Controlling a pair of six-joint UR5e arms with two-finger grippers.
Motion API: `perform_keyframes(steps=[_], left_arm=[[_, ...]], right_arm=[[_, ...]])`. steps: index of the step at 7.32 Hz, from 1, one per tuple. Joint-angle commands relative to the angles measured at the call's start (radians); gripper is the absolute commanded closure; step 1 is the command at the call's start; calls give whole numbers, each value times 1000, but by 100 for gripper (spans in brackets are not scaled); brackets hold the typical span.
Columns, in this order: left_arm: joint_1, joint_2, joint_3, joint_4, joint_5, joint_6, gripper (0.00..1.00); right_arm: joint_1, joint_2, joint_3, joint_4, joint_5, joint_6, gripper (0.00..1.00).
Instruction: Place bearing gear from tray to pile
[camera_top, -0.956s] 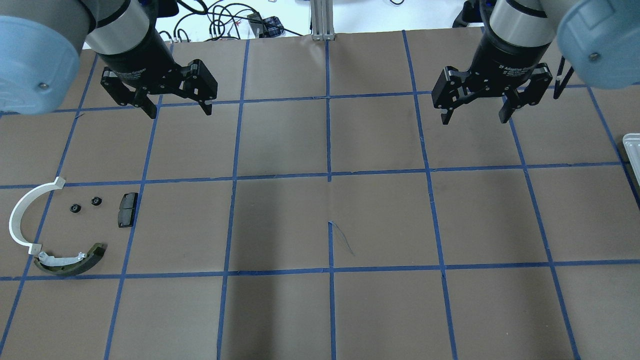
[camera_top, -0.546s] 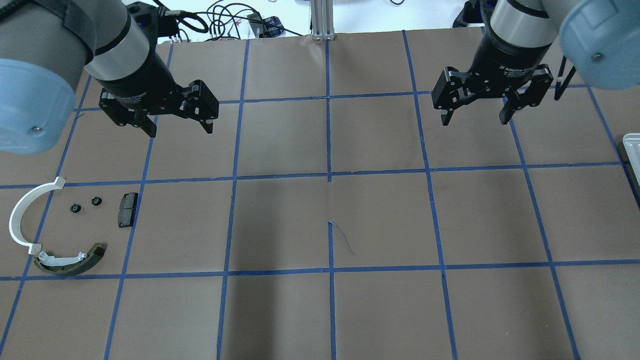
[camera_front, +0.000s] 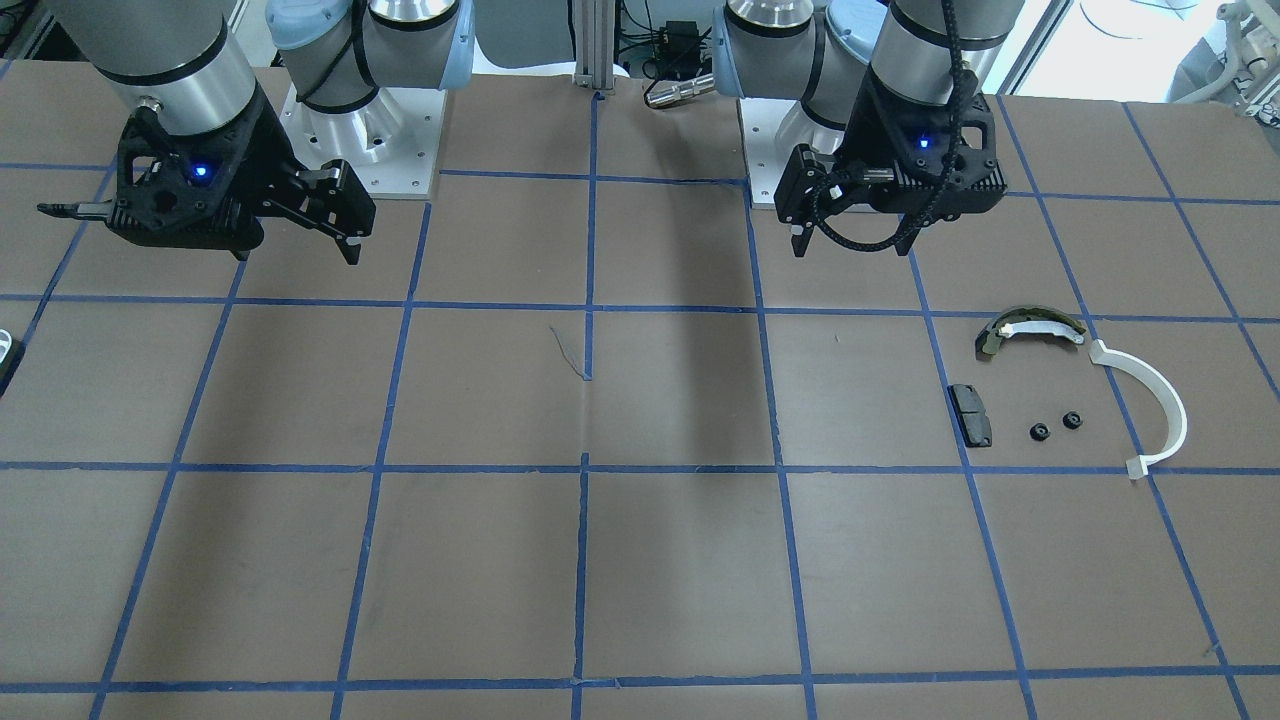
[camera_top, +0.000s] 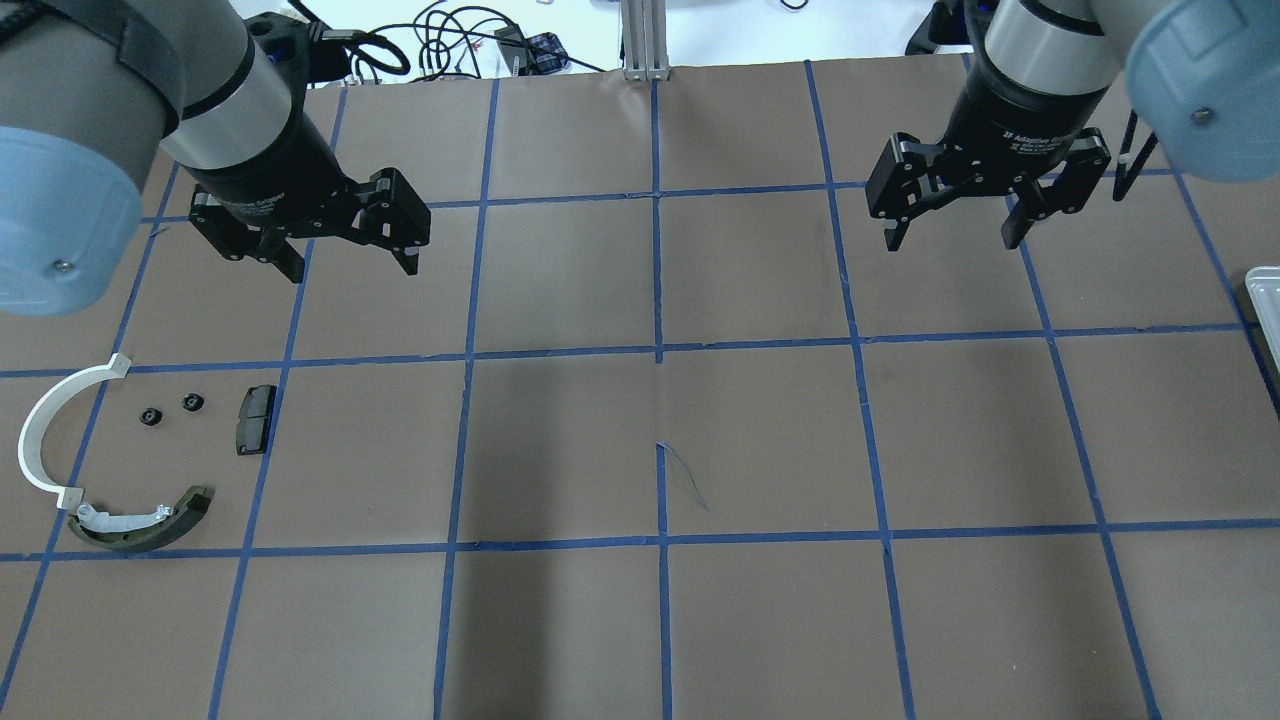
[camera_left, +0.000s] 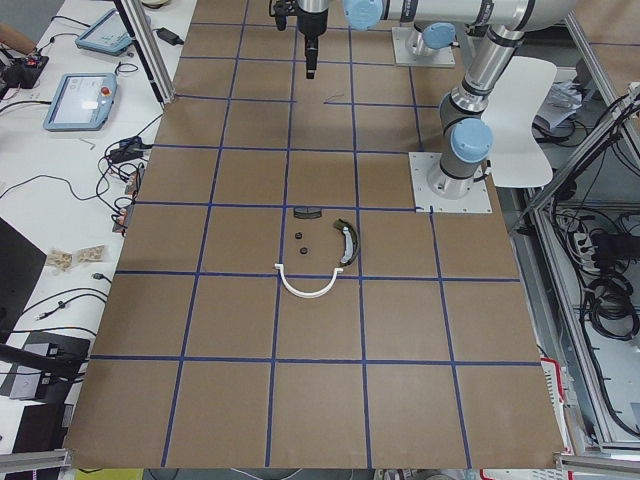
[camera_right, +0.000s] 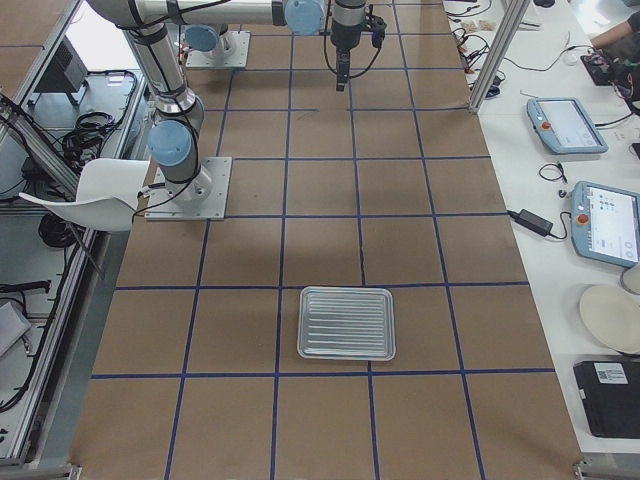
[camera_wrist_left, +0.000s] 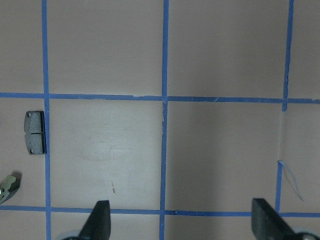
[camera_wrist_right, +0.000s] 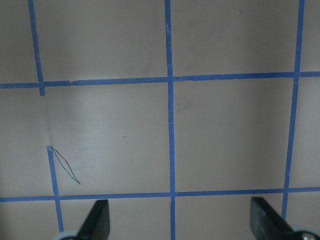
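The pile lies at the table's left in the overhead view: a white half-ring strip (camera_top: 40, 425), an olive-green curved shoe (camera_top: 140, 528), a black rectangular pad (camera_top: 255, 420) and two small black round gear-like parts (camera_top: 150, 416) (camera_top: 193, 402). It also shows in the front view, with the pad (camera_front: 970, 414) nearest the centre. My left gripper (camera_top: 352, 264) is open and empty, hovering behind the pile. My right gripper (camera_top: 950, 238) is open and empty over the far right. The metal tray (camera_right: 347, 323) looks empty; only its edge (camera_top: 1266, 300) shows overhead.
Brown paper with a blue tape grid covers the table. The left wrist view shows the pad (camera_wrist_left: 34, 139) and the tip of the shoe (camera_wrist_left: 9, 182). A torn tape mark (camera_top: 683, 478) sits near the centre. Cables and a post lie beyond the far edge.
My left arm has moved a little toward the near side, closer to the pile, its gripper still open. My right gripper has barely moved.
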Motion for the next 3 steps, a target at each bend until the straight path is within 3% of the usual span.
perform_keyframes(steps=[1,3], left_arm=[[4,-9,27,-51,0,0,0],[4,-9,27,-50,0,0,0]], right_arm=[[-2,-3,-1,-1,0,-3,0],[1,-4,-1,-1,0,2,0]])
